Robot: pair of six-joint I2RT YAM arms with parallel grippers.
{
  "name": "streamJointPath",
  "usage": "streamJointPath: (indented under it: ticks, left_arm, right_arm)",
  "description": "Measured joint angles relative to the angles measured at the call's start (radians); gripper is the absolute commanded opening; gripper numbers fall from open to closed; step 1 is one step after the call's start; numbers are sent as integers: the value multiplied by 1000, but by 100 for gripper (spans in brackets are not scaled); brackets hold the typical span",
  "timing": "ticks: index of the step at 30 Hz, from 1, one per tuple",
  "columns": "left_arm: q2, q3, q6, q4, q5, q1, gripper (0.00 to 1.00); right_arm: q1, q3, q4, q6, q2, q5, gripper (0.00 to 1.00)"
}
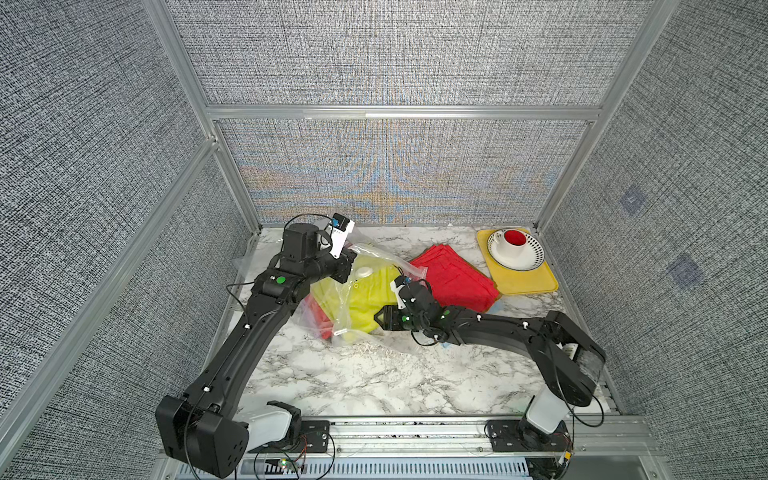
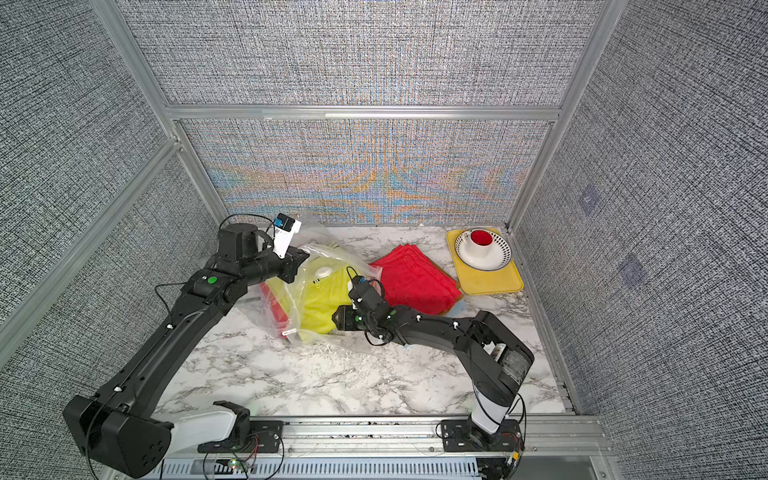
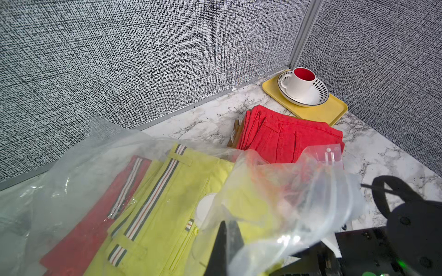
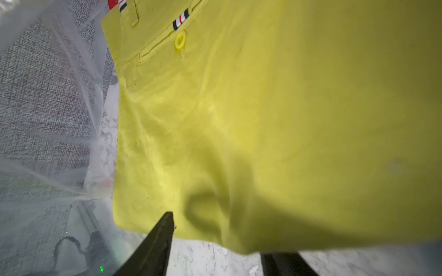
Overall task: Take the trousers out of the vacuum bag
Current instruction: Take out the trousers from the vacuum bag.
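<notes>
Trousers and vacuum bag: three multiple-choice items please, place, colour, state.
1. The red trousers outside the vacuum bag lie: A beside the yellow tray; B on it; C under the bag.
2. The topmost trousers in the bag are: A lilac; B yellow; C grey.
3. The left gripper is: A open, holding nothing; B shut on the bag; C shut on red trousers.
1 A: they lie next to the tray, not on it. 2 B: yellow shows through the plastic. 3 B: plastic is pinched in it.
</notes>
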Motion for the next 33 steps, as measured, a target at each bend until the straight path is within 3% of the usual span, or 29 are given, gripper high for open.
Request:
streamJointPath:
  ticks: [10, 33]
  left_arm:
    - [0, -4, -3, 12, 0, 0, 0]
    - [-6, -16, -3, 16, 0, 0, 0]
  right_arm:
    - [24, -68, 156, 111, 50, -63, 77]
    - [16, -143, 594, 254, 156, 66, 76]
